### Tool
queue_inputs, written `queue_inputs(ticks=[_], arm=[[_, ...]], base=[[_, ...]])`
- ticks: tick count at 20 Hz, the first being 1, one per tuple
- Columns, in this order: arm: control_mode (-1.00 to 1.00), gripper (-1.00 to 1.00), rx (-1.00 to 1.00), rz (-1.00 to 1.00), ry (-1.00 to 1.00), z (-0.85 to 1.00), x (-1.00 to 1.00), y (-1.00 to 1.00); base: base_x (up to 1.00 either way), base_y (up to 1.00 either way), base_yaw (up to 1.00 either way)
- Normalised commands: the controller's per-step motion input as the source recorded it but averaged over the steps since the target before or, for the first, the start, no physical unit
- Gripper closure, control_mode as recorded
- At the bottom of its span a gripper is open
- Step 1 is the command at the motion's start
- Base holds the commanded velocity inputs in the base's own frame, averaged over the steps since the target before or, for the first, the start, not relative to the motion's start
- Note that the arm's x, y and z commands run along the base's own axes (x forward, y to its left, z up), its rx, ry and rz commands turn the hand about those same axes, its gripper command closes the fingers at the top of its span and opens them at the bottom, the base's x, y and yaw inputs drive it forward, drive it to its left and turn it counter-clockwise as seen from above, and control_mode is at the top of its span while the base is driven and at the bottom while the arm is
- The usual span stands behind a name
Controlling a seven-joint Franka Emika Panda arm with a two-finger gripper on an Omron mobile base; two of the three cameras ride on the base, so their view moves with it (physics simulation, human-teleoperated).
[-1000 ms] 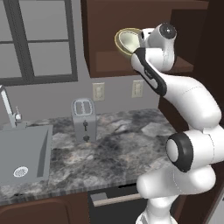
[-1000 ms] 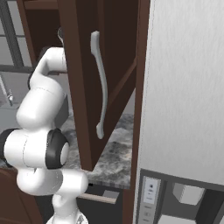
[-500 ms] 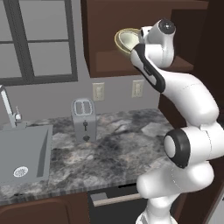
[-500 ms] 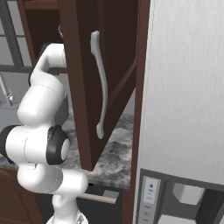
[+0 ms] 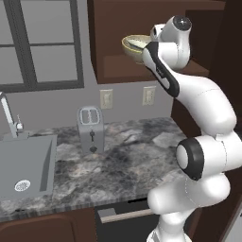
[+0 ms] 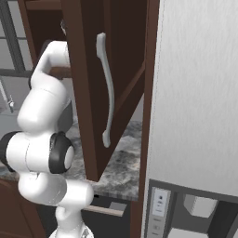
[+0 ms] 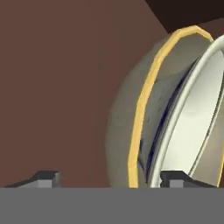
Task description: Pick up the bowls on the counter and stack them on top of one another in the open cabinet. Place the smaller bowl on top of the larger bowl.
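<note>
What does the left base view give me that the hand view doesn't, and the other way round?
Left base view alone: the counter, a toaster, the sink, and the arm reaching up into the open cabinet. Hand view alone: the gripper with its fingertips apart, and the cream bowl nested inside the yellow bowl, seen close. Both: the two stacked bowls in the cabinet.

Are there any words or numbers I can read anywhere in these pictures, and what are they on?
None can be read.
The control panel on the grey appliance has small marks, too blurred to read.
The toaster, both bowls, the larger bowl and the smaller bowl, and the open cabinet carry no writing.
</note>
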Motion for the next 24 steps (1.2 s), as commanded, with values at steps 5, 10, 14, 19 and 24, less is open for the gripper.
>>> queue_inputs(ticks=[5, 10, 14, 19, 24], arm=[[-1.0, -1.0, 0.0, 0.0, 0.09, 0.35, -0.68, -0.16], [-1.0, -1.0, -0.07, 0.0, 0.13, 0.05, -0.98, -0.13], [-1.0, -1.0, -0.09, 0.01, 0.12, -0.09, -1.0, -0.03], [-1.0, -1.0, -0.09, 0.0, 0.08, -0.17, -1.0, 0.0], [-1.0, -1.0, -0.07, 0.0, -0.08, -0.2, -1.0, -0.01]], base=[[0.0, 0.0, 0.0], [0.0, 0.0, 0.0], [0.0, 0.0, 0.0], [0.0, 0.0, 0.0], [0.0, 0.0, 0.0]])
